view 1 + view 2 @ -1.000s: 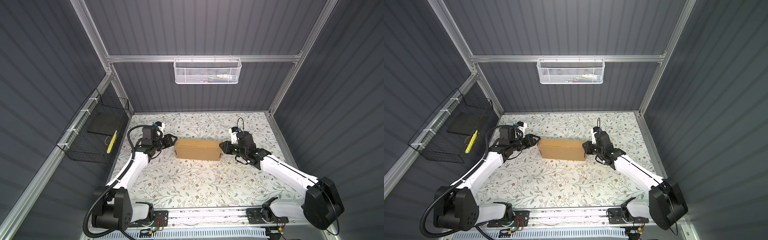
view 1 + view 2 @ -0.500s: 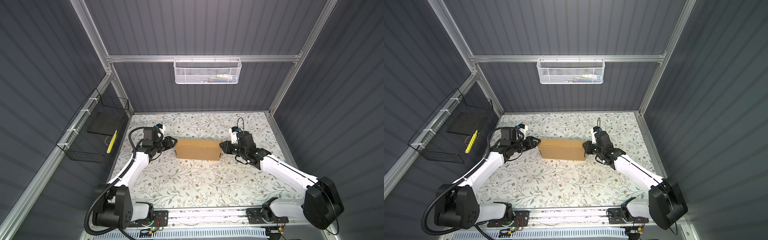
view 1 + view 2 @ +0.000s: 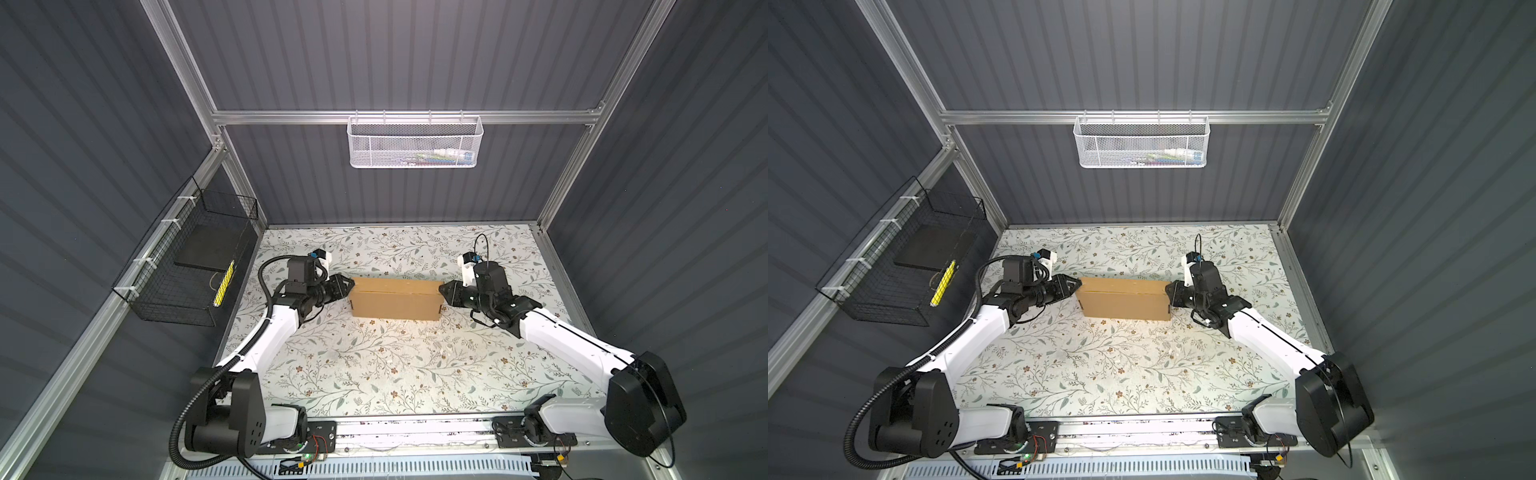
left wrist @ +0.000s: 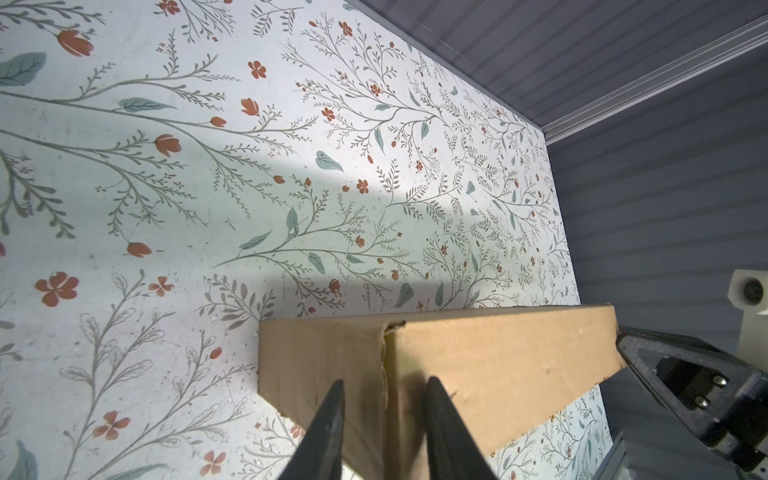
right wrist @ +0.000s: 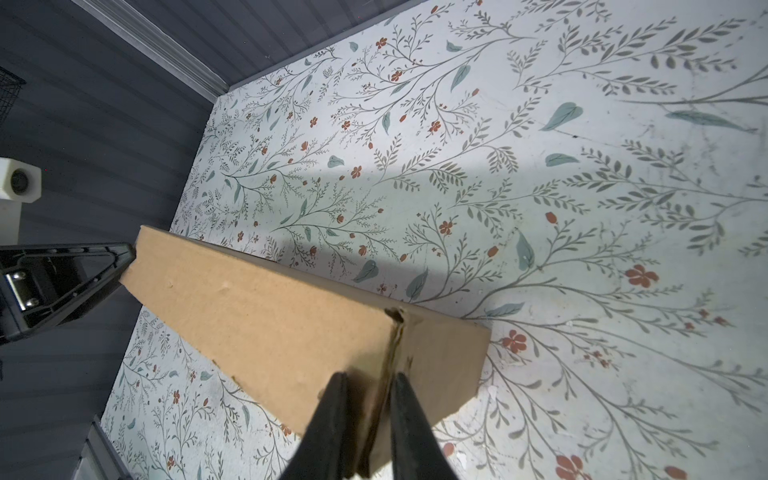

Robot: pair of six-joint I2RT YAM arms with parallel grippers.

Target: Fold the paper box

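In a top view your left tool (image 3: pixel 349 286) has crept up to the left end of the paper box (image 3: pixel 395 303), which sits mid-bench (image 3: pixel 374 374); its wrist view shows it narrowed but still spread astride the end seam, and the right wrist view shows the right tool (image 5: pixel 368 384) pinching the opposite end, so you are probably at final squaring.

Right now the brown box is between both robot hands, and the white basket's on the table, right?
No: in both top views the white mesh basket hangs on the back rail. The paper box is between the left gripper and right gripper.
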